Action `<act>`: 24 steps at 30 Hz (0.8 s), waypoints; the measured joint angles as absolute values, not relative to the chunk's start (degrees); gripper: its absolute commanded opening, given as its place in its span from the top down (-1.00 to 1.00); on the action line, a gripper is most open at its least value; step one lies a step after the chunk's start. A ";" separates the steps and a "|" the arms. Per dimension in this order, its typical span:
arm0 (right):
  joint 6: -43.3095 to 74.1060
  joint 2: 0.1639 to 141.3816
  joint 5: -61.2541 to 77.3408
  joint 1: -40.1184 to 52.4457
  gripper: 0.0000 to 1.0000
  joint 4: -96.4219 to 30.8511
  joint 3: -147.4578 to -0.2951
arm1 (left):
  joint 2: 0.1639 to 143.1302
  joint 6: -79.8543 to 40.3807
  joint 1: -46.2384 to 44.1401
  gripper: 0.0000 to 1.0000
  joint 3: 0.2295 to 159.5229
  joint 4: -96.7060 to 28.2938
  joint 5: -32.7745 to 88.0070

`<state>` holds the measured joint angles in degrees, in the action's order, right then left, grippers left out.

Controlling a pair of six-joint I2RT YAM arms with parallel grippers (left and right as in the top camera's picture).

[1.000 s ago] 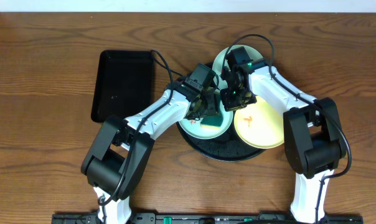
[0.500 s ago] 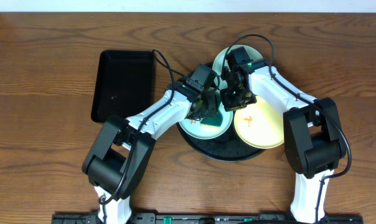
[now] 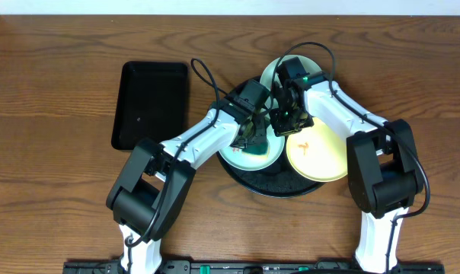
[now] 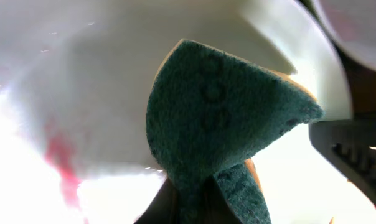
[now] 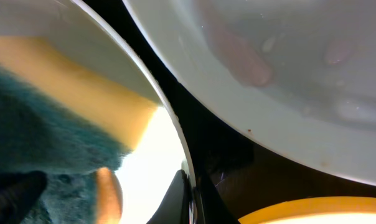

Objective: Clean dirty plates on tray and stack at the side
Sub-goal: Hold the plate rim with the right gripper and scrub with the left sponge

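Three plates lie on the round black tray [image 3: 278, 186]: a mint-green plate [image 3: 237, 158] at the front left, a second mint-green plate [image 3: 269, 74] at the back, and a yellow plate [image 3: 321, 156] on the right with orange smears. My left gripper [image 3: 253, 138] is shut on a folded green-and-yellow sponge [image 4: 219, 124] over the front-left plate [image 4: 101, 74], which bears a red smear [image 4: 58, 158]. My right gripper [image 5: 191, 202] is shut on that plate's rim [image 5: 166, 118], beside the sponge [image 5: 51, 143]. In the right wrist view, the back plate [image 5: 287, 74] and the yellow plate [image 5: 312, 214] lie close by.
A smaller rectangular black tray [image 3: 150, 103] lies on the wooden table [image 3: 55, 152] to the left of the round tray. Both arms cross over the round tray, their wrists close together.
My left gripper has shut on the sponge, folding it, and its wrist has shifted slightly to the right. The right arm has not moved.
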<state>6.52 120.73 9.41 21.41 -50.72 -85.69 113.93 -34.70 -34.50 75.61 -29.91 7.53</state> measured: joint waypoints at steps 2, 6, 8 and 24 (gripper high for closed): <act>6.52 120.73 9.45 21.41 0.97 -50.74 -85.69 | 113.93 -34.70 -34.76 0.85 75.85 -30.96 5.54; 6.52 120.73 9.69 21.41 0.98 -50.78 -85.69 | 113.93 -34.72 -35.11 0.85 75.90 -31.94 2.76; 6.52 120.73 9.96 21.41 0.97 -50.81 -85.69 | 113.93 -34.92 -35.16 0.85 75.99 -32.58 1.56; 6.55 120.73 11.07 21.78 0.97 -50.96 -85.69 | 111.57 -37.95 -35.07 0.85 74.81 -38.41 -16.29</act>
<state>6.55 120.73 11.07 21.78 -50.96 -85.69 111.57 -37.95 -35.07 74.81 -38.41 -16.29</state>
